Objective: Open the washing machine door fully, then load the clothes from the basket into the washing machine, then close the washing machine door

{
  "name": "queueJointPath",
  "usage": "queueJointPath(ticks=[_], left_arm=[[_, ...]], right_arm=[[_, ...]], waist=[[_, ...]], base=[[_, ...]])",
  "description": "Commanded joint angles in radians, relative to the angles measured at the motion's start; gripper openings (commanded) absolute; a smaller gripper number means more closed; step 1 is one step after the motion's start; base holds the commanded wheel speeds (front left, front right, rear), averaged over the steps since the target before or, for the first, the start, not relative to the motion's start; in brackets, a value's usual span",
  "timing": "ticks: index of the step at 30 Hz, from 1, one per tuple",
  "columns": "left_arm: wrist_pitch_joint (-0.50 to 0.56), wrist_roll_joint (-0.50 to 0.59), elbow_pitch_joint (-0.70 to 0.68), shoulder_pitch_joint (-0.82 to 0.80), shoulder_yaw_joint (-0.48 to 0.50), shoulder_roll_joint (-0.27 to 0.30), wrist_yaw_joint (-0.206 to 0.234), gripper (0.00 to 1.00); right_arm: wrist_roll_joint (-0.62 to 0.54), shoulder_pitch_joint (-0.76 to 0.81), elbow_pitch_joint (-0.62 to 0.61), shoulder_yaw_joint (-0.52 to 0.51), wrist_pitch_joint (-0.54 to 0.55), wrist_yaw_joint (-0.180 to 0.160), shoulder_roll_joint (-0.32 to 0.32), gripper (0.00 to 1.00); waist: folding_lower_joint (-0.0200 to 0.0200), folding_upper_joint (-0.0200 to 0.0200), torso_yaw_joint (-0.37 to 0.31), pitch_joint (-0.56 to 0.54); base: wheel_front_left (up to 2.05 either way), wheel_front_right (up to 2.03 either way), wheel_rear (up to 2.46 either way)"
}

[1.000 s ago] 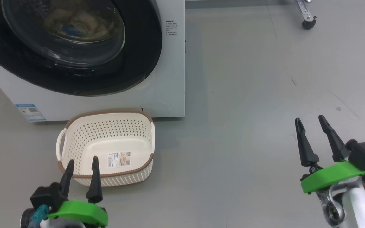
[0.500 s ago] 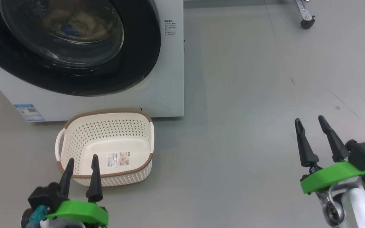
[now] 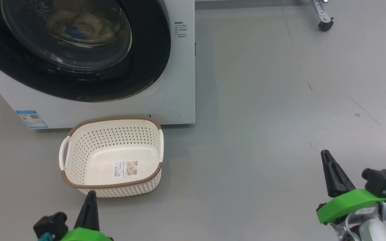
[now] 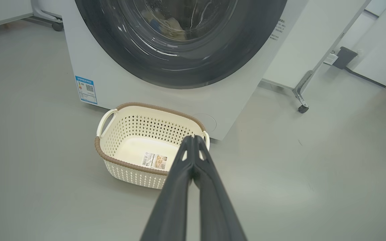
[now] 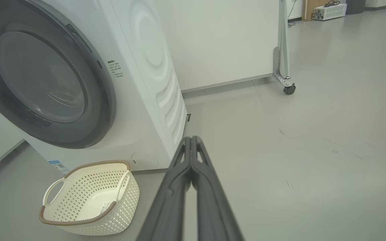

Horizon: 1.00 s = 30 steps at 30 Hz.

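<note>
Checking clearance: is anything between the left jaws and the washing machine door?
Yes: the empty basket sits on the floor right ahead of the shut left jaws, below the closed washing machine door.

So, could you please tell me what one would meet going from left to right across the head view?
blue sticker → basket → printed label → right pincer, shut

Left gripper (image 3: pixel 90 197) hanging low at lower left, jaws pressing tight together, gripping nothing. Right gripper (image 3: pixel 325 156) hanging at lower right, jaws likewise pressing together, empty, pointing forward.
</note>
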Motion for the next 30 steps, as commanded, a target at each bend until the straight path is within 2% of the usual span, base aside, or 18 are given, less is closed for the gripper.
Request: queueJointPath(ticks=[1, 30], left_arm=[[0.004, -0.021, -0.035, -0.041, 0.015, 0.006, 0.000, 0.00], [0.083, -0.303, -0.059, -0.047, 0.071, 0.000, 0.000, 0.00]], right_arm=[[0.025, -0.048, -0.036, -0.007, 0.005, 0.000, -0.004, 0.00], [0.348, -0.045, -0.055, -0.018, 0.087, -0.001, -0.005, 0.00]], waist=[[0.0000, 0.0000, 0.000, 0.000], [0.0000, 0.0000, 0.012, -0.008]], base=[[0.00, 0.00, 0.00], [0.00, 0.00, 0.00]])
